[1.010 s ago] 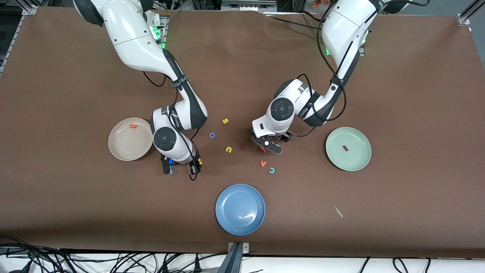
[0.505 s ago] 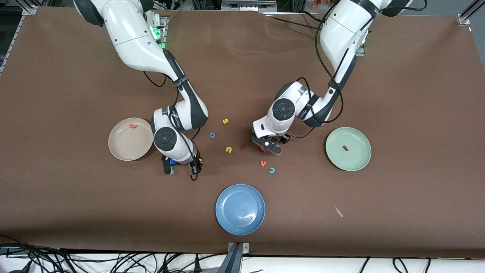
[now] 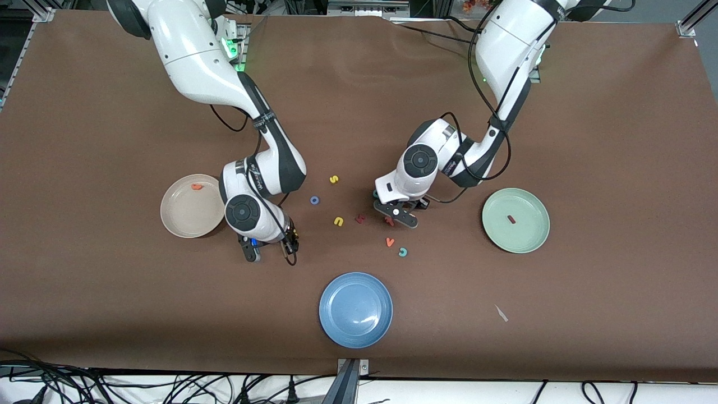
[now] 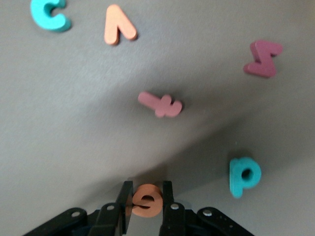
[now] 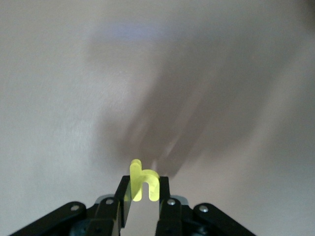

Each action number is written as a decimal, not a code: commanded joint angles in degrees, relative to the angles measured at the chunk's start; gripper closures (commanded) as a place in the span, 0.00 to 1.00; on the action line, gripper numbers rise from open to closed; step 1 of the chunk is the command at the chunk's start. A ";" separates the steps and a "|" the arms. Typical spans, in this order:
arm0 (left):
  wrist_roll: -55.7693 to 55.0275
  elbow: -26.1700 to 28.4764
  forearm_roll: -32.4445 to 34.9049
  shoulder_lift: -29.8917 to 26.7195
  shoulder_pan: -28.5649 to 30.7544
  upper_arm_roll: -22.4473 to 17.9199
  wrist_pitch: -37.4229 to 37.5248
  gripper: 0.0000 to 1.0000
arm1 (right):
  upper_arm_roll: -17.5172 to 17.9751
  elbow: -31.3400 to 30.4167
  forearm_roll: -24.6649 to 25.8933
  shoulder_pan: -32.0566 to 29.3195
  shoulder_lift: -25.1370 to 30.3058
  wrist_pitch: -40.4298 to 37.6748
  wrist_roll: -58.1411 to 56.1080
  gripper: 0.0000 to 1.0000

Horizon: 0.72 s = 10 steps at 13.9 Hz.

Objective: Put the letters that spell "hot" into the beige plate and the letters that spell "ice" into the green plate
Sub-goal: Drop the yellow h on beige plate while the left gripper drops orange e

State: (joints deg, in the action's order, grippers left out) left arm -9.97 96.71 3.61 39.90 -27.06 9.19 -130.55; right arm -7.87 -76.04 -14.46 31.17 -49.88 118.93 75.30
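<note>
My left gripper (image 4: 146,197) is shut on the orange "e" (image 4: 146,201), low over the table among the loose letters (image 3: 395,216). My right gripper (image 5: 144,194) is shut on the yellow "h" (image 5: 144,186), just above the table beside the beige plate (image 3: 178,221). An orange "t" (image 3: 196,186) lies in that plate. The green plate (image 3: 530,238) holds the dark red "i" (image 3: 511,219). On the table lie the blue "o" (image 3: 314,200) and the teal "c" (image 3: 403,252), which also shows as the teal "c" (image 4: 49,14) in the left wrist view.
A blue plate (image 3: 355,331) sits nearest the front camera. Other loose letters: yellow "s" (image 3: 334,179), yellow "u" (image 3: 338,221), a chunky dark red letter (image 4: 263,58), orange "v" (image 4: 118,30), a reddish letter (image 4: 160,104) and a teal "d" (image 4: 243,174).
My left gripper's fingers have closed onto the orange "e". My right hand, holding the yellow "h", has shifted slightly toward the beige plate.
</note>
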 commanded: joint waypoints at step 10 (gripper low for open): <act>33.22 -3.02 2.54 -7.39 20.54 -0.58 17.08 0.96 | -7.66 -41.09 12.26 0.29 27.71 15.52 -46.26 1.00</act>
State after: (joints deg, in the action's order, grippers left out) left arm 17.17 93.69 3.81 31.71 -9.91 7.92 -114.12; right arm -13.24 -105.86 -2.81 31.14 -30.07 129.44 36.04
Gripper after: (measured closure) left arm 0.749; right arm 0.731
